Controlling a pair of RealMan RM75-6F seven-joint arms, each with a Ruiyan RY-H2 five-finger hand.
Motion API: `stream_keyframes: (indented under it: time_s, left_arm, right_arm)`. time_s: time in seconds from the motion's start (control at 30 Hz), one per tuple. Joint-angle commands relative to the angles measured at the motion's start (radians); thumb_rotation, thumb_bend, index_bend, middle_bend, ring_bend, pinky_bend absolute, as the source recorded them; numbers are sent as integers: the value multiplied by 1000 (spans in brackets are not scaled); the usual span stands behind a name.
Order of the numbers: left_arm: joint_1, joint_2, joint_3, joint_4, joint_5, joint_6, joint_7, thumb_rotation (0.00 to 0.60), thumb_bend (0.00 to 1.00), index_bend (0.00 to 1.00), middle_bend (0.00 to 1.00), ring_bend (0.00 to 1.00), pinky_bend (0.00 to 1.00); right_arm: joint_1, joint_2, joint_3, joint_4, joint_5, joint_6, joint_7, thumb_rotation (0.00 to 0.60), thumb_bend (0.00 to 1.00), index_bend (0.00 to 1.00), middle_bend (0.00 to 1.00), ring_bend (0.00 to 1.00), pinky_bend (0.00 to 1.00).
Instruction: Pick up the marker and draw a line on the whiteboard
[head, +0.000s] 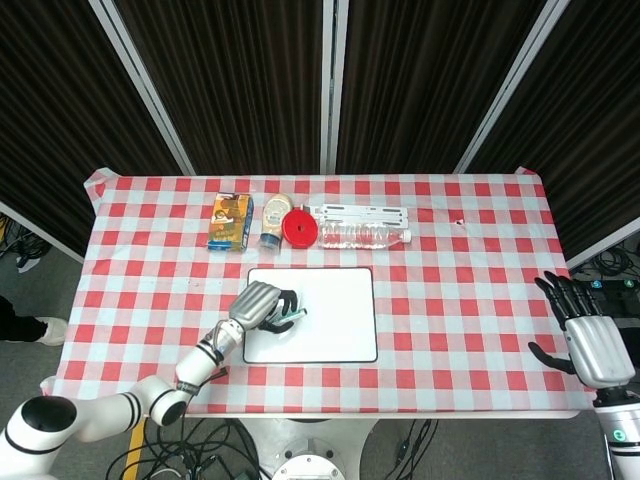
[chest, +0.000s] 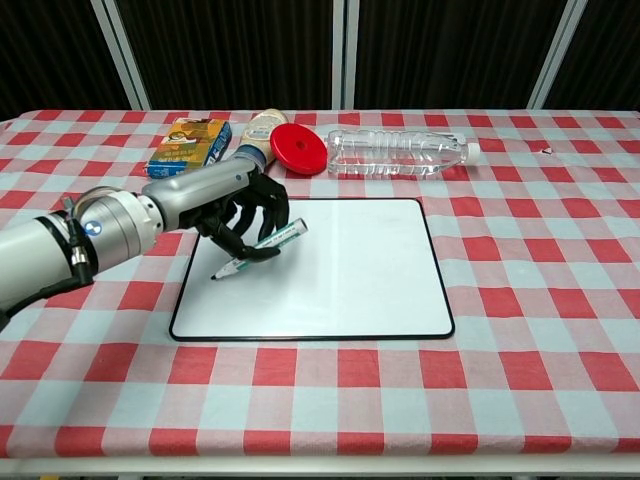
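The whiteboard (chest: 330, 265) (head: 335, 320) lies flat at the middle of the checked table, its surface blank. My left hand (chest: 235, 205) (head: 258, 303) hovers over the board's left part and grips a white-and-green marker (chest: 262, 246) (head: 288, 317). The marker slants, its dark tip pointing down-left near the board's left edge. I cannot tell whether the tip touches the board. My right hand (head: 588, 335) hangs off the table's right edge, fingers spread and holding nothing; the chest view does not show it.
Along the far side lie a clear plastic bottle (chest: 400, 152), a red lid (chest: 298, 148), a small jar (chest: 262, 128) and a snack box (chest: 188, 142). A white strip (head: 360, 212) sits behind the bottle.
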Motion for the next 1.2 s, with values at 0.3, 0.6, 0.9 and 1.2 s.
stream_keyframes:
  time_s: [0.3, 0.6, 0.9, 1.2]
  left_arm:
    - [-56, -46, -65, 37, -32, -47, 39, 600, 400, 563, 591, 666, 888]
    - [-58, -83, -62, 112, -27, -47, 13, 600, 400, 562, 591, 664, 888]
    - [-55, -123, -57, 173, -21, -43, -25, 600, 401, 563, 591, 662, 889]
    - [-70, -195, -73, 195, -22, -38, -37, 600, 402, 563, 591, 662, 888]
  right_arm:
    - [-23, 8, -3, 4, 20, 19, 6, 600, 101, 0, 28, 0, 0]
    - [-17, 5, 0, 9, 29, 4, 9, 600, 101, 0, 28, 0, 0]
    - [-16, 6, 1, 10, 33, -1, 8, 600, 101, 0, 28, 0, 0]
    - [-20, 12, -3, 18, 29, 1, 20, 600, 101, 0, 28, 0, 0]
